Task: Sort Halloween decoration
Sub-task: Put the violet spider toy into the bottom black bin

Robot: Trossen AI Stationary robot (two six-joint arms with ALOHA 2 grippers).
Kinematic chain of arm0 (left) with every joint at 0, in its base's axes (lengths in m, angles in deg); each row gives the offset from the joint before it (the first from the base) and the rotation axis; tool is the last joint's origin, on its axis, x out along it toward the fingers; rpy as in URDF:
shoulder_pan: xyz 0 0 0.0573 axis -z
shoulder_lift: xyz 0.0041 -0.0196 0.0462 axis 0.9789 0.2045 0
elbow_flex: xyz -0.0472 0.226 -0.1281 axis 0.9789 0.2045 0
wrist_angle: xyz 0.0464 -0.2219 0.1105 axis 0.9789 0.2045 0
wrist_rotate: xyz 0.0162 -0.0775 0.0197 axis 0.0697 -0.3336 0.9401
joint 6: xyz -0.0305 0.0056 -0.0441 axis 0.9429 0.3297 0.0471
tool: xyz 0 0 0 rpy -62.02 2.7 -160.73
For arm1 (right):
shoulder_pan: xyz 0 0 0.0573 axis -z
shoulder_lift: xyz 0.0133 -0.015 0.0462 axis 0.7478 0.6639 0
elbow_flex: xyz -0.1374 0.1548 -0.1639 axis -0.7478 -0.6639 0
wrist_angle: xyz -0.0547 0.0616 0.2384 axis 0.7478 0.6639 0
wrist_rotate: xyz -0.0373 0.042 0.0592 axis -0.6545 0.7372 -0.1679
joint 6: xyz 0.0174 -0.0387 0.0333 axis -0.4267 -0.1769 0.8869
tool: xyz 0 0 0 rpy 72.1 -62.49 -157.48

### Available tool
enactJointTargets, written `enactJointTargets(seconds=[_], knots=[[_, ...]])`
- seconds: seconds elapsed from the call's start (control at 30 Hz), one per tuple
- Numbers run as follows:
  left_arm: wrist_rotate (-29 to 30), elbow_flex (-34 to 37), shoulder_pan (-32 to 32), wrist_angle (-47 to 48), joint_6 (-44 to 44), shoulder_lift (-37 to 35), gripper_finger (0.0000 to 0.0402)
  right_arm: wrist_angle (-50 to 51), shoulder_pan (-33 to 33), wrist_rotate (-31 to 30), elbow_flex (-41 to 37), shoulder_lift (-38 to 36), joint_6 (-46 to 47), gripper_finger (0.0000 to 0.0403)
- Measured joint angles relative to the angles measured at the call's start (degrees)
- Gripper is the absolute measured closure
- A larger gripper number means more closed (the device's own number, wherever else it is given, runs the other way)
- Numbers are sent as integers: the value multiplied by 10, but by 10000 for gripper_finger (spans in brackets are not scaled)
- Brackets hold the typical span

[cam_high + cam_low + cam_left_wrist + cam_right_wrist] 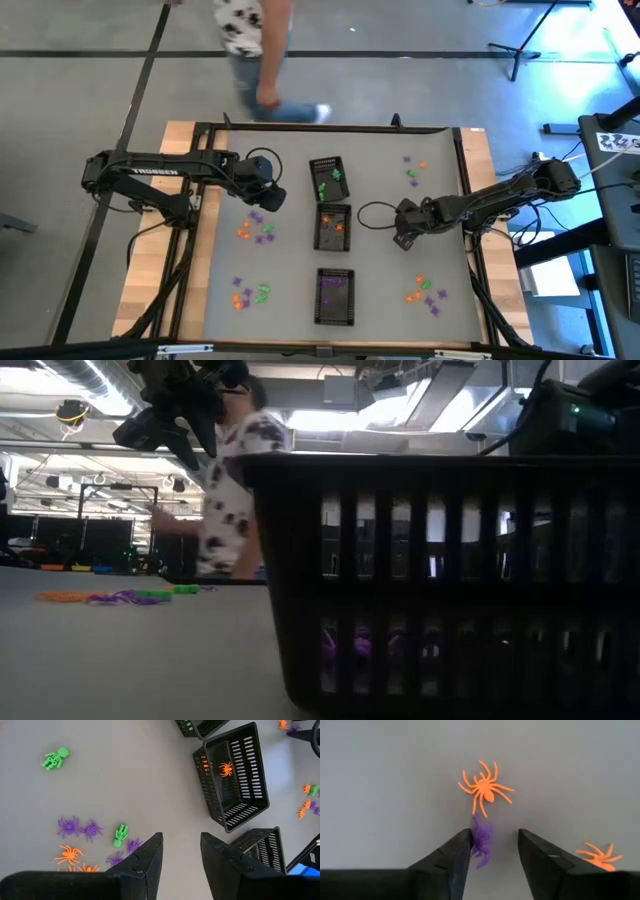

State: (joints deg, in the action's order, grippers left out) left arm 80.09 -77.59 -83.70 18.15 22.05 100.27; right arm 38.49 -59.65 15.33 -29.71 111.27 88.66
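Observation:
The decorations are tiny orange, purple and green spiders and skeletons, lying in loose piles on the grey table: left pile [256,228], near-left pile [250,295], far-right pile [413,170] and near-right pile [425,292]. My left gripper [272,197] [182,837] is open and raised over the left pile, with nothing between its fingers. Below it lie purple spiders [75,826], a green skeleton [120,835] and orange spiders [70,854]. My right gripper [403,238] [495,832] is open, low over the table right of the trays, near an orange spider [485,787]. My right gripper stands open with a purple spider [481,840] between its fingers, close against the inner side of one finger [455,855]. I cannot tell whether that finger touches it, or whether it lies flat on the table.
Three black mesh trays stand in a row down the table's middle: the far one [328,178] holds green pieces, the middle one [333,225] [232,775] orange, the near one [335,295] [440,580] purple. A person [250,40] walks past the far edge.

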Motion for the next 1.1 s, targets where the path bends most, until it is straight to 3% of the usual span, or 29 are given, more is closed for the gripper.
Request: enactJointTargets(seconds=[0.13, 0.33, 0.67, 0.8, 0.97, 1.1], knots=[[0, 0, 0, 0, 0, 0, 278, -1, 0, 1, -3, 1, -3, 269], [0, 0, 0, 0, 0, 0, 278, 2, 0, 0, 12, 3, -23, 391], [0, 0, 0, 0, 0, 0, 278, 27, 0, -1, 114, 5, -65, 397], [0, 0, 0, 0, 0, 0, 278, -73, -10, 3, 137, 4, -93, 401], [0, 0, 0, 0, 0, 0, 278, -310, -53, 68, 141, 16, -128, 401], [0, 0, 0, 0, 0, 0, 278, -460, -103, 81, 141, 44, -153, 401]])
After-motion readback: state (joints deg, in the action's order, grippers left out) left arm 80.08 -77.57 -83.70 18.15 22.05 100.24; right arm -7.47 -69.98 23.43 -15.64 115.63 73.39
